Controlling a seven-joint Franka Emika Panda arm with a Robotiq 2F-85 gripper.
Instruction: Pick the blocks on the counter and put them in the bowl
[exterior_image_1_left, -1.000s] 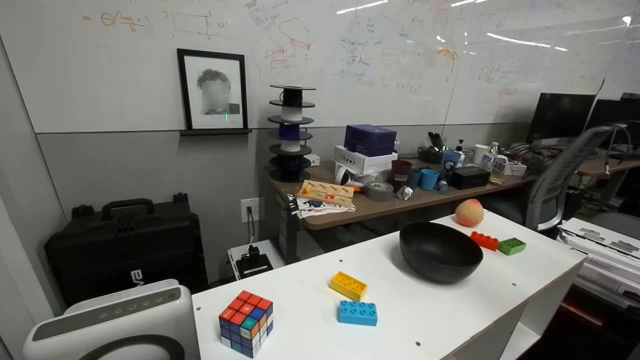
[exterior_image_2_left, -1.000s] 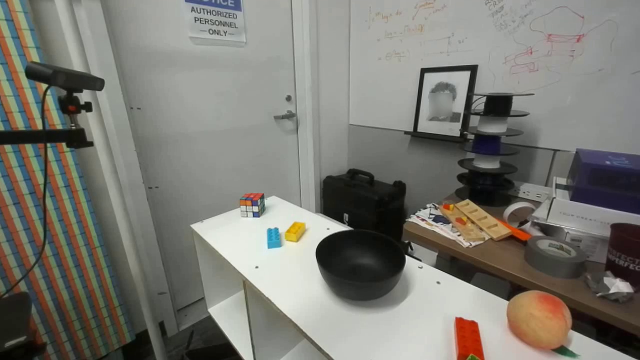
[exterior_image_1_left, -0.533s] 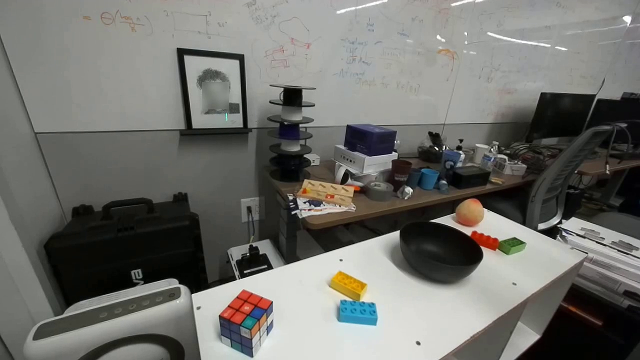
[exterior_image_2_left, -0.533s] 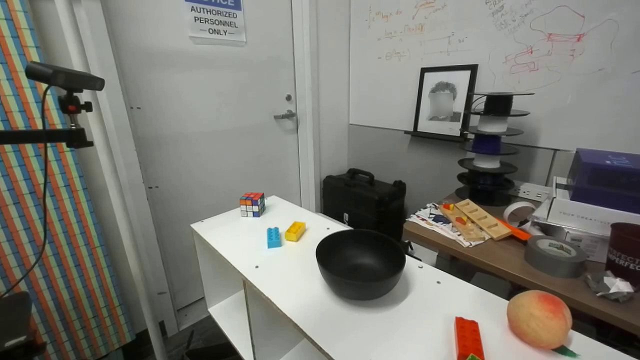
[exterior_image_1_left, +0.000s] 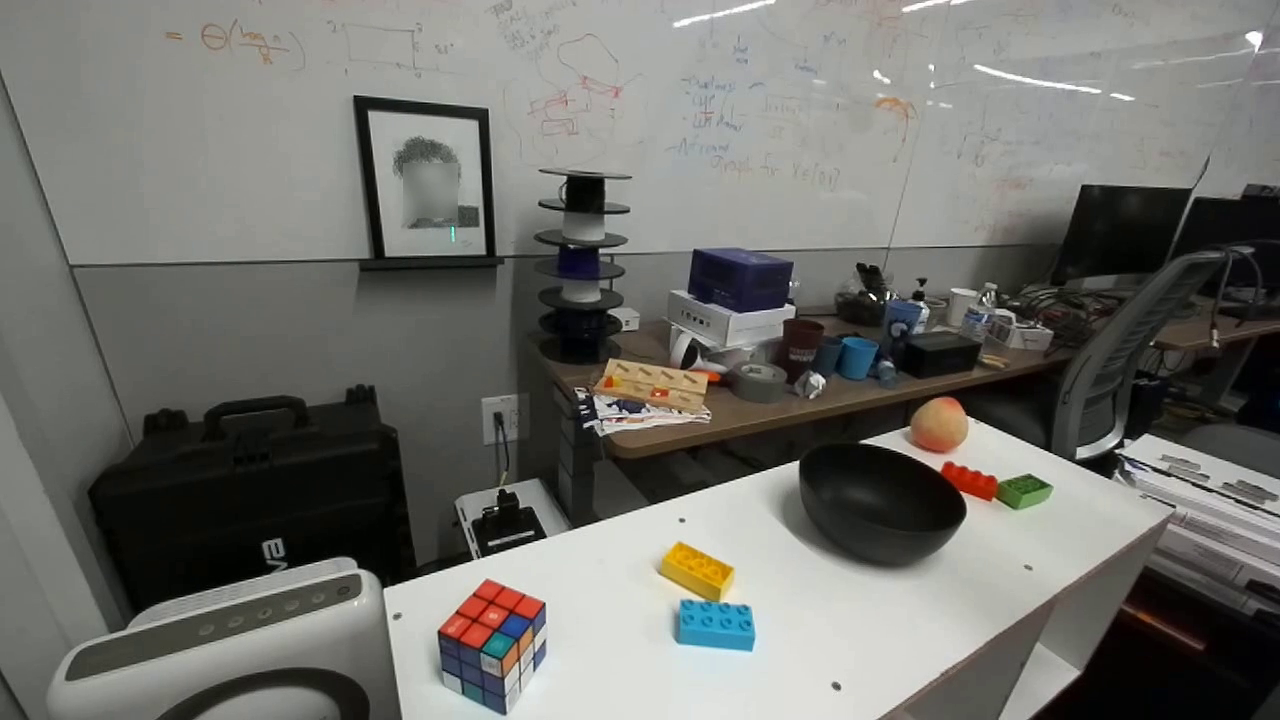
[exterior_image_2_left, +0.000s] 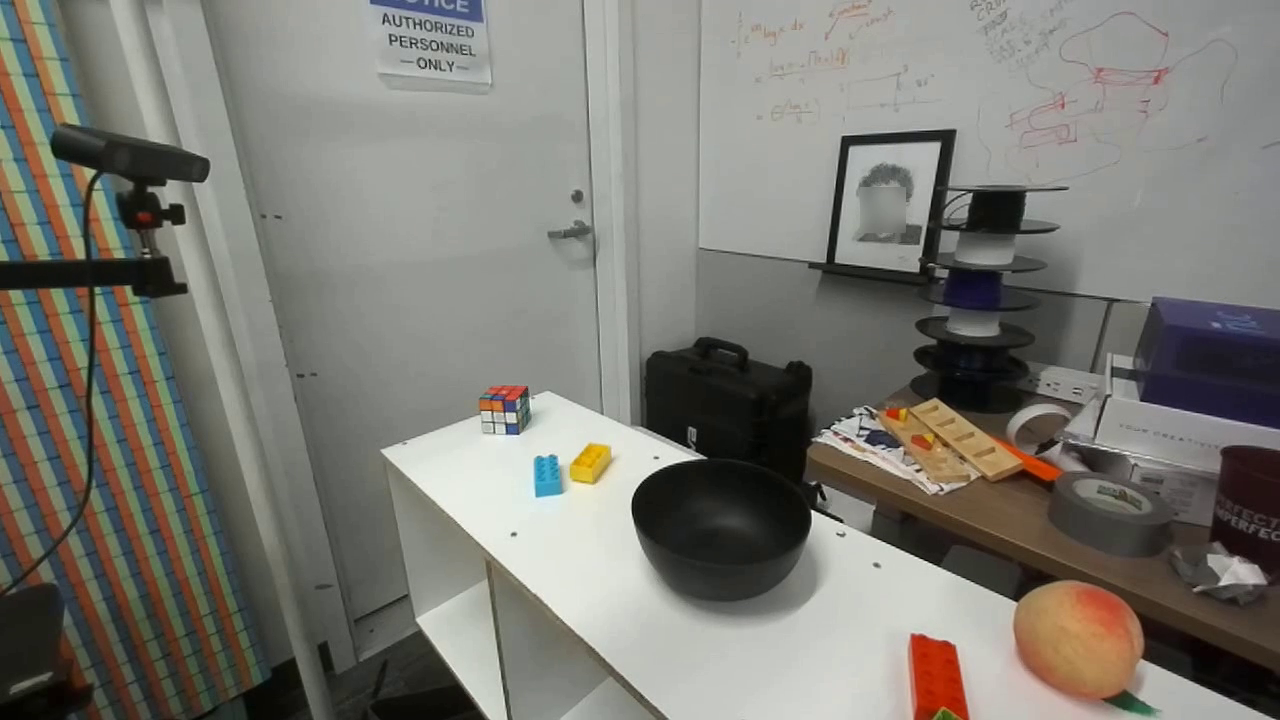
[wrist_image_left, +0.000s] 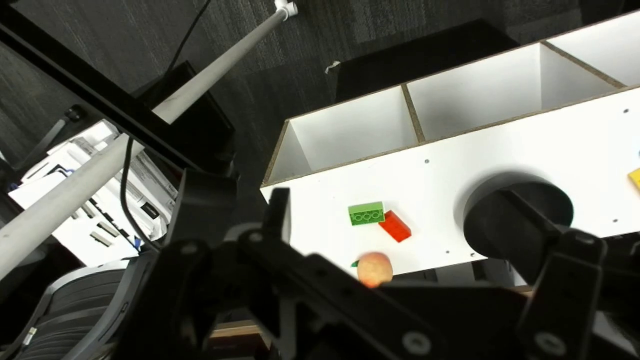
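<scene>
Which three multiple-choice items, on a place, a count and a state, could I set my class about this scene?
1. Where is the red rectangular toy brick?
A) Inside the wide round black bowl
B) Beside the green rectangular toy brick
C) Beside the multicoloured puzzle cube

2. How many such bricks lie on the smooth white counter?
A) Two
B) Three
C) Four

3. How does the black two-fingered pincer stand?
A) Open
B) Shut on the green brick
C) Shut on nothing

1 B: the wrist view shows the two next to each other.
2 C: the yellow rectangular brick and blue rectangular brick complete the four.
3 A: its fingers stand wide apart in the wrist view.
</scene>
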